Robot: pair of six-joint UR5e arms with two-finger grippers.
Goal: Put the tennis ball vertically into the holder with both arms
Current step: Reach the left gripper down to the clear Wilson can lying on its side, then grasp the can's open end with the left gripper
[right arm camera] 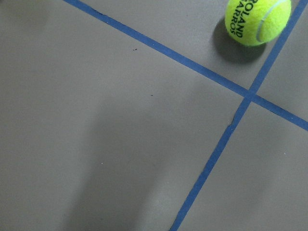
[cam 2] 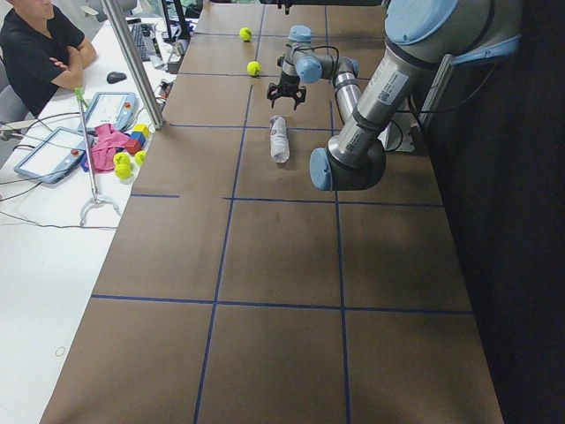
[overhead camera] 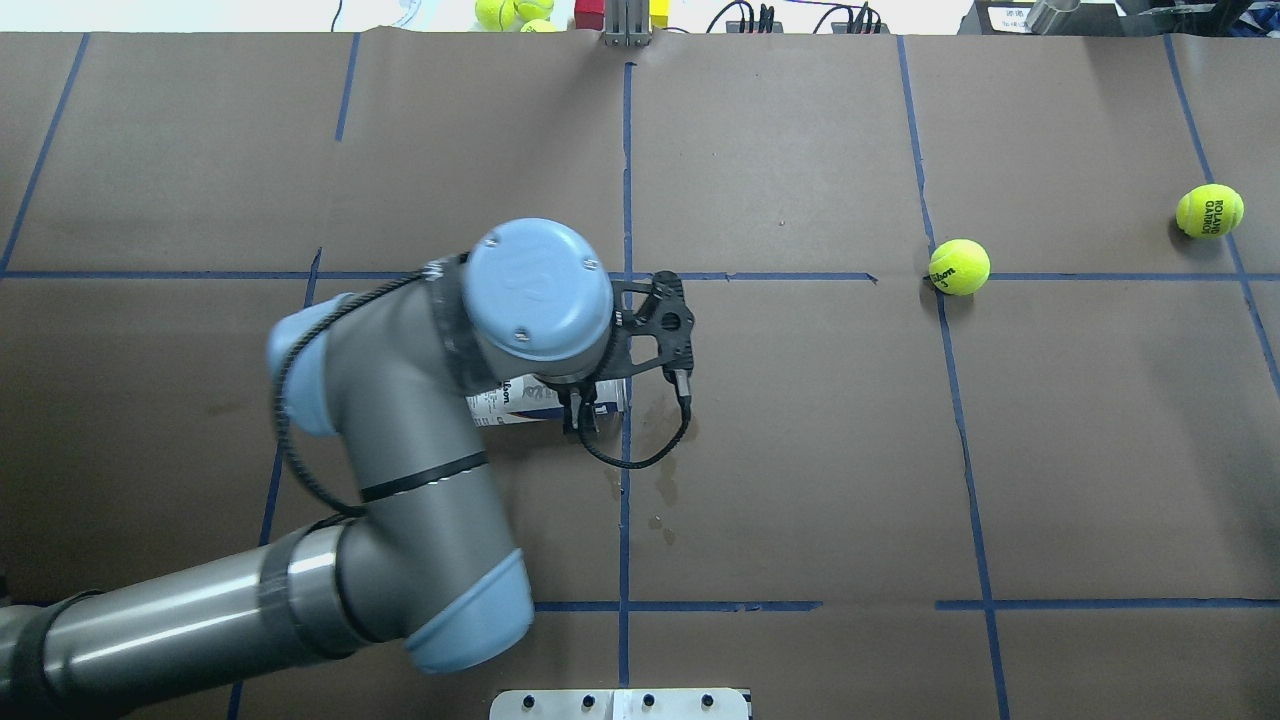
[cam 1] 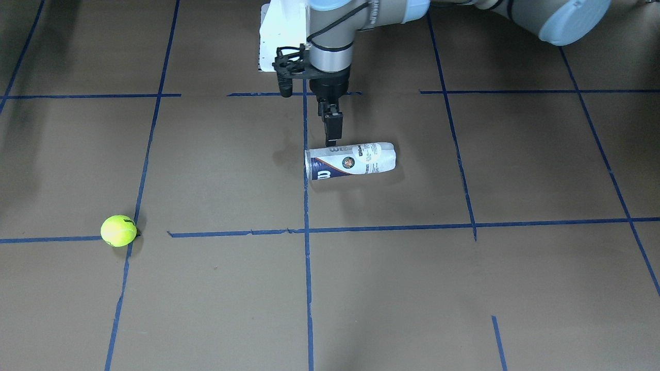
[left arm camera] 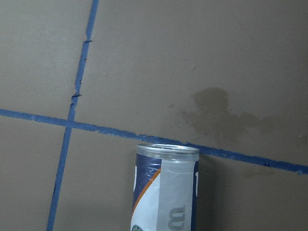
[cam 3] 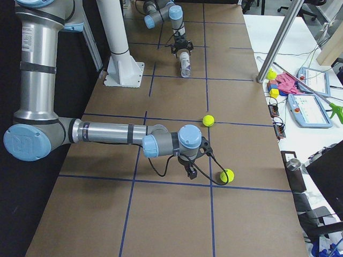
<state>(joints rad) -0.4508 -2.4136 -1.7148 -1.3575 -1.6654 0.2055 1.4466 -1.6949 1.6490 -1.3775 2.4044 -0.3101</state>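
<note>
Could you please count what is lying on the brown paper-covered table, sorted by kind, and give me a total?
Tennis balls: 2, one at a tape crossing and one further toward the robot's right
Tennis-ball can: 1, lying on its side
Total: 3 things on the table

The left silver-grey jointed arm (overhead camera: pixel 420 480) with pale blue caps bends at the elbow, wrist turned down, its black two-finger claw (cam 1: pixel 332 135) hanging with fingers apart. The right silver-grey arm (cam 3: pixel 107 133) stretches out level; its black claw (cam 3: pixel 190 172) points down, its finger gap unclear.
</note>
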